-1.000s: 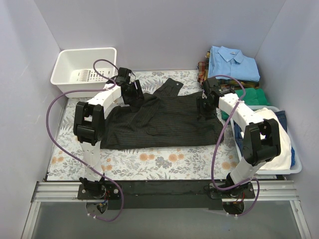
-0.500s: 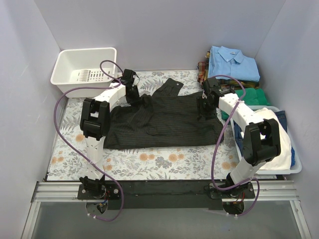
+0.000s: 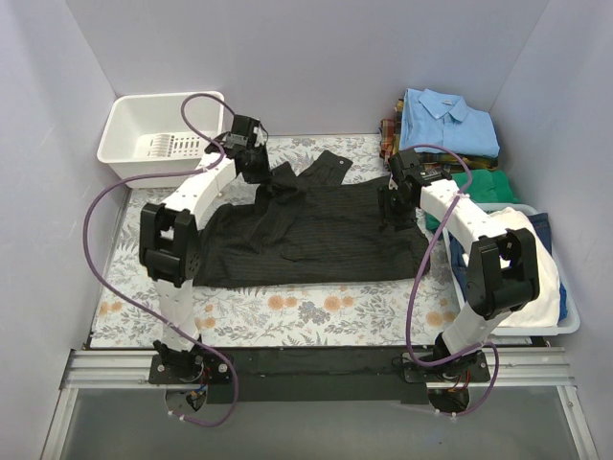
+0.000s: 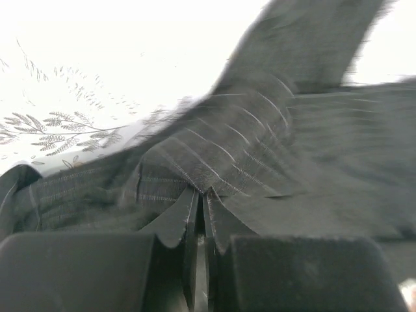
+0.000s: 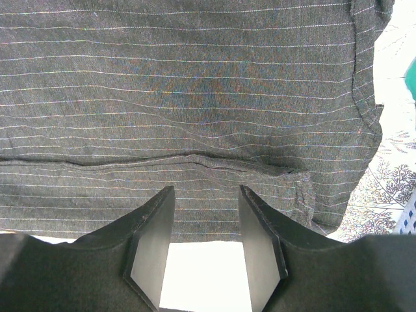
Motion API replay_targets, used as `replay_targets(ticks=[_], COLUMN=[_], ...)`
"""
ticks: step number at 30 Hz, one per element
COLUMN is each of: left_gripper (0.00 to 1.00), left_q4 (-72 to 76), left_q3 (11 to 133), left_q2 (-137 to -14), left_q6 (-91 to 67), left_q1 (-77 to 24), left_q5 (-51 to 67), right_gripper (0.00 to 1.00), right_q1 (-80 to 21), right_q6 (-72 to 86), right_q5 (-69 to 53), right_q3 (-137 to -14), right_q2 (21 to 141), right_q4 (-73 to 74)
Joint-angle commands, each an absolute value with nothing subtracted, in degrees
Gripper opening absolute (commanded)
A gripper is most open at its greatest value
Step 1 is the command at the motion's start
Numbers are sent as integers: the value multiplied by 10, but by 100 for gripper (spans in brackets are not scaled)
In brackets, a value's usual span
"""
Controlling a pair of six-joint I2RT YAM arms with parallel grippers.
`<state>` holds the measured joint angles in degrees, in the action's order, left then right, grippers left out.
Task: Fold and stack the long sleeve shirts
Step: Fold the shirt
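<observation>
A black pinstriped long sleeve shirt (image 3: 326, 230) lies spread across the floral table cover. My left gripper (image 3: 261, 177) is shut on a fold of its upper left part and holds that cloth raised off the table. In the left wrist view the pinstriped cloth (image 4: 260, 149) is pinched between the closed jaws of the left gripper (image 4: 201, 195). My right gripper (image 3: 391, 216) stands open at the shirt's right side. The right wrist view has the right gripper (image 5: 207, 195) with its jaws apart just over the shirt's hem (image 5: 195, 84), holding nothing. A folded light blue shirt (image 3: 448, 120) lies at the back right.
A white basket (image 3: 158, 129) stands at the back left. Plaid cloth (image 3: 388, 134) shows under the blue shirt, and a folded green garment (image 3: 484, 182) lies in front of it. A bin (image 3: 565, 321) with white cloth sits at the right edge. The floral cover (image 3: 287, 311) lies bare at the front.
The left gripper has shut on the shirt's upper left cloth and lifted it up and back. The right arm has stayed where it was.
</observation>
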<state>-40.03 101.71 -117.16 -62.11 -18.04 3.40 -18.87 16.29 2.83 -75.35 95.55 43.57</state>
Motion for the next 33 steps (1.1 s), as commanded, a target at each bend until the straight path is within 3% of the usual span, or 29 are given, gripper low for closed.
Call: replay_targets(ticks=[1, 12, 16, 18, 23, 25, 27, 28, 33], left_gripper=[0, 0, 0, 1, 25, 51, 57, 67, 76], left_q4=[-355, -247, -245, -244, -269, -287, -296, -297, -287], left_q3=[998, 823, 741, 715, 643, 637, 628, 625, 617], left_q2=[-1043, -888, -875, -874, -867, -842, -820, -807, -752], left_q6=[-589, -561, -546, -538, -537, -589, -608, -631, -663], left_q1=[-201, -250, -286, -307, -384, -384, -384, -382, -375], left_q5=[69, 88, 117, 148, 133, 21, -100, -135, -206], right_gripper=[52, 53, 63, 64, 64, 64, 64, 64, 64], right_q1=[-190, -189, -189, -189, -189, -190, -195, -199, -252], right_q6=[166, 161, 166, 170, 167, 163, 150, 146, 117], right_q5=[31, -68, -131, -141, -151, -163, -166, -164, -142], right_q3=[-781, -844, -923, -939, -907, -887, -860, -854, -863], right_q2=[931, 940, 973, 981, 978, 972, 969, 970, 1003], right_q4=[439, 410, 408, 410, 411, 412, 411, 411, 420])
